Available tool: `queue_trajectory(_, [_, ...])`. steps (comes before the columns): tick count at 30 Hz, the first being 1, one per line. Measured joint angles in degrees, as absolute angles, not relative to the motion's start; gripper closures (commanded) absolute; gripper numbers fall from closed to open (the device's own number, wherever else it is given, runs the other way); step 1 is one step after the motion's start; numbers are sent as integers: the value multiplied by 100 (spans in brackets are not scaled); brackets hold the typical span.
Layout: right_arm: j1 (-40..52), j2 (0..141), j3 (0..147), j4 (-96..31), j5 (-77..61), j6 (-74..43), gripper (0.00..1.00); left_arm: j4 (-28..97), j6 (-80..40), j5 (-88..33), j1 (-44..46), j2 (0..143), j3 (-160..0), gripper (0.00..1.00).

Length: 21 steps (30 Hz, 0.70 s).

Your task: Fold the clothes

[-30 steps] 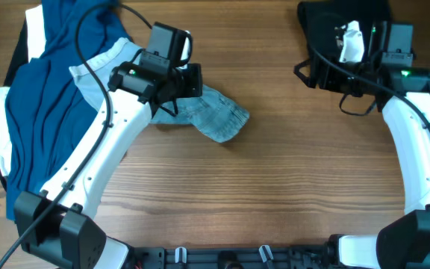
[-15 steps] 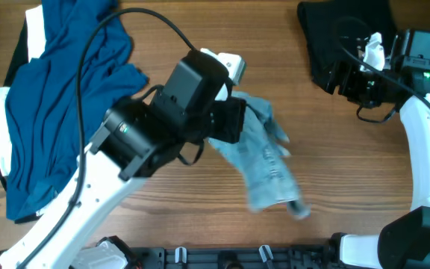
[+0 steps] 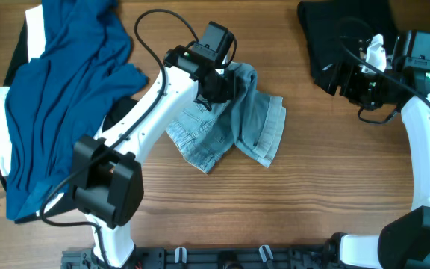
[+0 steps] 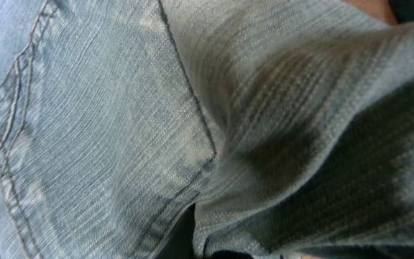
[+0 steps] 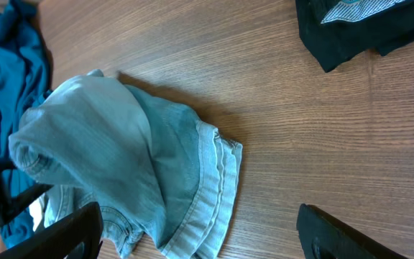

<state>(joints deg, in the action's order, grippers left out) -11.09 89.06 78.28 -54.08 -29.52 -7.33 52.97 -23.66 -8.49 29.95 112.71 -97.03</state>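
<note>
The right end effector [image 5: 198, 219] hangs over the bench [image 5: 315, 144], its two fingers [image 5: 70, 234] spread wide. Just ahead, nearer one finger, lie the bunched denim shorts [image 5: 113, 151], a hemmed leg toward the gap. Farther ahead on the other side sits a black garment [image 5: 343, 29]. A dark-blue garment [image 5: 9, 72] lies beyond the shorts.

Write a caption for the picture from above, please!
Left gripper on crumpled pale denim shorts mid-table; right gripper beside a black garment; dark-blue garment heaped nearby.
</note>
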Motion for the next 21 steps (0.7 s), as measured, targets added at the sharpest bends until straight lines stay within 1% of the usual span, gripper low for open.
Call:
queue_trajectory(3, [-1109,8906,7828,-5419,-2952,-731,13,4978,-2327,-893,2805,11273,-9714,33])
queue_trajectory(4, [-1109,8906,7828,-5419,-2952,-731,13,4873,-2322,-895,2735,11273,-9714,6])
queue_trajectory(5, [-1109,8906,7828,-5419,-2952,-731,13,4722,-2314,-897,2578,11273,-9714,0])
queue_trajectory(8, [-1109,8906,7828,-5422,-2952,-725,12,4770,-2303,-897,2119,11273,-9793,0])
queue_trajectory(12, [-1109,8906,7828,-5426,-2952,-725,12,5802,-1957,-1004,1444,11111,-10189,0])
queue_trajectory(13, [-1109,8906,7828,-5422,-2952,-725,12,6267,-1780,-1048,1347,10927,-10267,0])
queue_trajectory(15, [-1109,8906,7828,-5422,-2952,-725,12,6921,-1503,-1085,1365,10495,-10350,0])
queue_trajectory(18, [-1109,8906,7828,-5419,-2952,-725,11,7970,-1026,-1153,1719,9937,-10462,0])
queue_trajectory(21, [-1109,8906,7828,-5417,-2952,-703,11,8368,-661,-1188,2290,9819,-10307,3])
